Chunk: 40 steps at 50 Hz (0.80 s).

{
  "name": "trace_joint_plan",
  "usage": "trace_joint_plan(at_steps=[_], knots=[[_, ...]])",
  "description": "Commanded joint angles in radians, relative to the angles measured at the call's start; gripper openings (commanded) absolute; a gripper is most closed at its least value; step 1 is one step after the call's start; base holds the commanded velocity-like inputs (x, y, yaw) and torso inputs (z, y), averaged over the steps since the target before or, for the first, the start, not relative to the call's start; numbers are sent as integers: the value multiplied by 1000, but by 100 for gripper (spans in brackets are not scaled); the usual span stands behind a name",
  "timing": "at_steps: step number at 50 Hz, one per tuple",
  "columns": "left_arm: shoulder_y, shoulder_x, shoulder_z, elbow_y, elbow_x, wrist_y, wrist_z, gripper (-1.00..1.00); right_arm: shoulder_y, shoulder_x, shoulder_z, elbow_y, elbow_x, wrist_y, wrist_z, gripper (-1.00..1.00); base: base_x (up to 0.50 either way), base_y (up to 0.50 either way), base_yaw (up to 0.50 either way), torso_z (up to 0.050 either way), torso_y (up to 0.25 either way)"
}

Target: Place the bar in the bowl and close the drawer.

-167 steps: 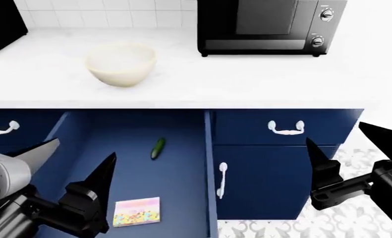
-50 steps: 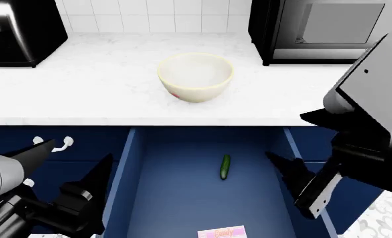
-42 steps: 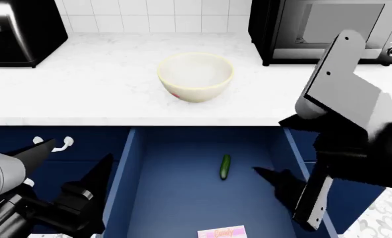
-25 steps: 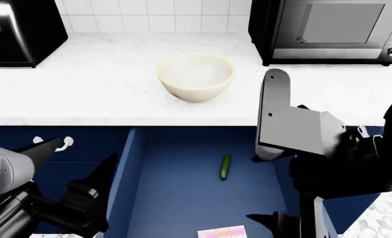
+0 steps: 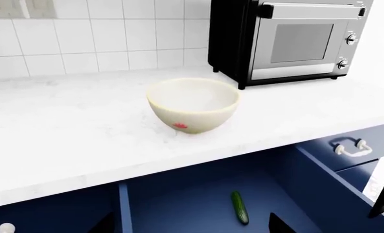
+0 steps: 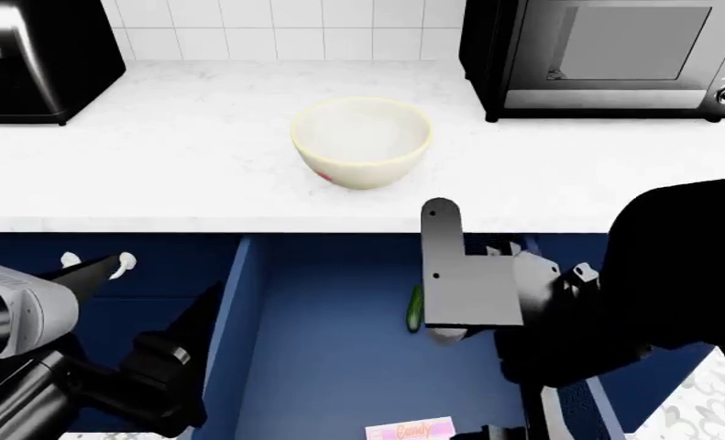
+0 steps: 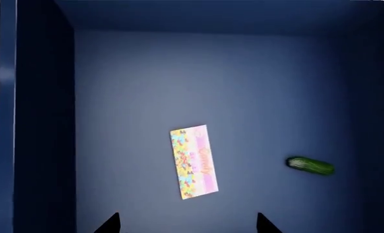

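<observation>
I see the drawer [image 7: 146, 82] pulled open below the bench [image 6: 154, 156]; the bowl [image 6: 361, 141] stands mid-bench near its front edge. My right tool [image 7: 186, 222] hangs spread above the bar [image 7: 193, 161] on the drawer floor; left tool [image 5: 190, 224] spread too.

A white marbled desk [image 6: 154, 165] runs beneath a wall of white tiles [image 5: 101, 34]. At its back right stands a black microwave oven [image 5: 295, 41] with a grey glass door and two round knobs [image 5: 342, 51] down its side. A black appliance [image 6: 32, 60] sits at the back left corner. Lower down, a small dark green cucumber [image 7: 310, 165] lies on a blue floor. A white curved handle [image 5: 350, 147] shows on the navy front at the right.
</observation>
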Motion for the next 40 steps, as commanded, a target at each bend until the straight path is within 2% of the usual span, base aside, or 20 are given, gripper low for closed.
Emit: trace_joint_plan(at_steps=[1, 25, 40], knots=[[3, 4, 2, -1, 9, -6, 6, 100, -50, -18, -68, -3, -92, -54, -20, 100, 0, 0, 0, 0, 0], [16, 0, -14, 1, 5, -5, 11, 100, -160, -70, -216, 35, -240, -126, 0, 100, 0, 0, 0, 0, 0], [29, 12, -17, -2, 21, -15, 20, 100, -239, -104, -259, 112, -309, -161, 63, 100, 0, 0, 0, 0, 0]])
